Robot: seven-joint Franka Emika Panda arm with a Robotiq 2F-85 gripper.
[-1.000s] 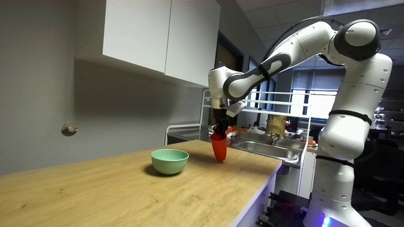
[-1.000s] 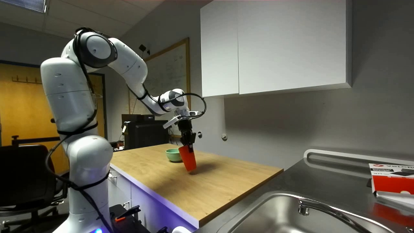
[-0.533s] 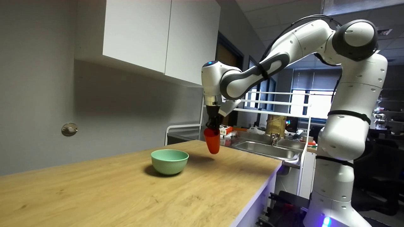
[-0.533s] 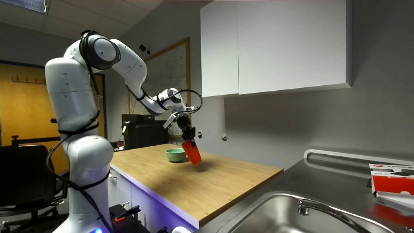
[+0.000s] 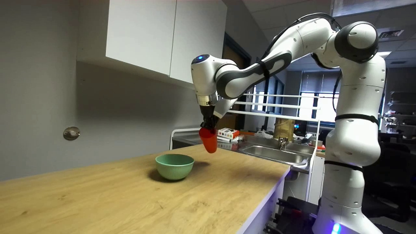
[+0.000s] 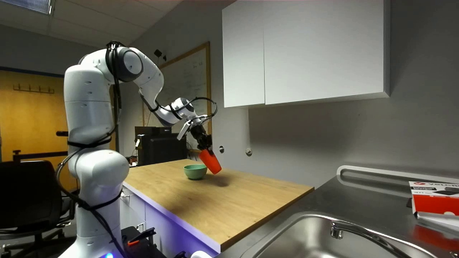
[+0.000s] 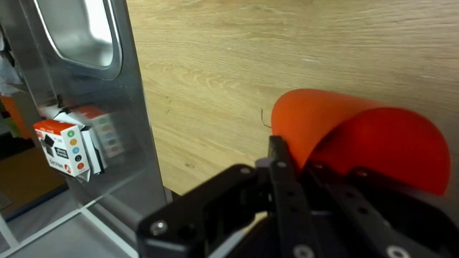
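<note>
Well, gripper (image 7: 297,159) clamped on side of red cup (image 5: 209,141), pinching it from inside and out. I see cup tilted in air above worktop (image 5: 195,201), near green bowl (image 5: 174,168) standing upright. Metal sink (image 5: 274,153) beyond worktop's edge; white cabinet (image 5: 139,32) overhead.

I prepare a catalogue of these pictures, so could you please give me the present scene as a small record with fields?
gripper: shut on the cup, one jaw on each side of its wall
cup: red, tilted, in the air above the table
bowl: green, upright on the table, apart from the cup
sink: metal, in the counter beside the table
cabinet: white, doors shut
</note>
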